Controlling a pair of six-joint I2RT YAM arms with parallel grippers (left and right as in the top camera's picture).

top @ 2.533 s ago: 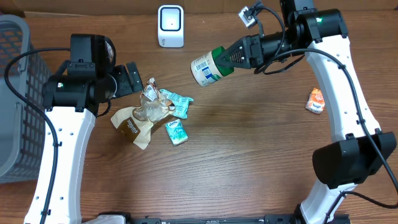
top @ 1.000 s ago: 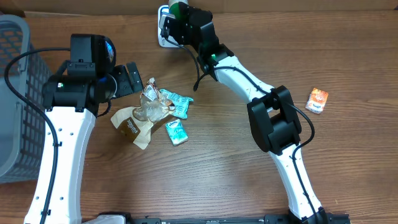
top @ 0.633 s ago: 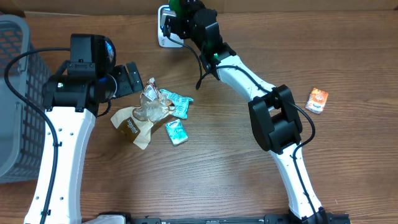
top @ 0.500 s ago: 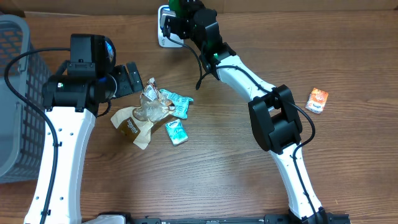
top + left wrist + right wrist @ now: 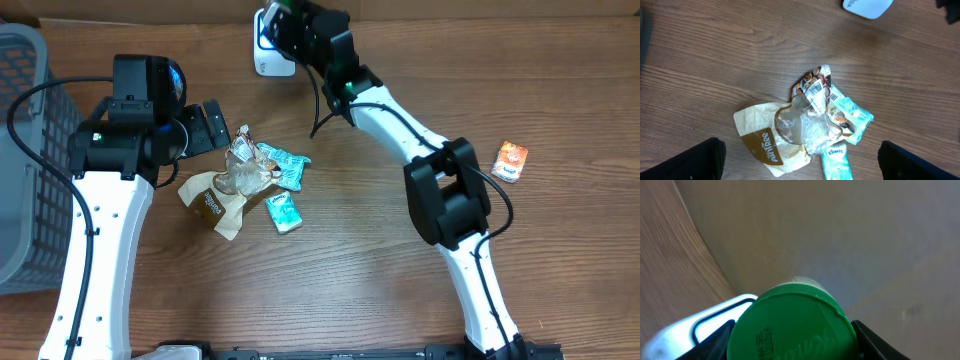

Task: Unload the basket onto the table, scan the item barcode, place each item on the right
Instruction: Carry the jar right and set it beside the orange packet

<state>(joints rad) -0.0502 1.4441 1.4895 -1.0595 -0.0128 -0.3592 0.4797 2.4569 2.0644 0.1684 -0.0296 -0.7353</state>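
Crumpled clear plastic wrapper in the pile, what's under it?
A tan paper pouch sticks out from beneath the wrapper; what else lies under its crumpled middle is covered.

We count 1 white scanner [image 5: 268,62], 1 grey basket [image 5: 20,150] and 1 container with a green lid [image 5: 792,325]. There is 1 orange packet [image 5: 510,160] lying alone. In the heap we count 4 packets: 1 brown pouch [image 5: 210,200], 1 crumpled clear wrapper [image 5: 240,172] and 2 teal packs [image 5: 287,158] [image 5: 284,212]. We count also 2 robot arms [image 5: 100,230] [image 5: 400,120]
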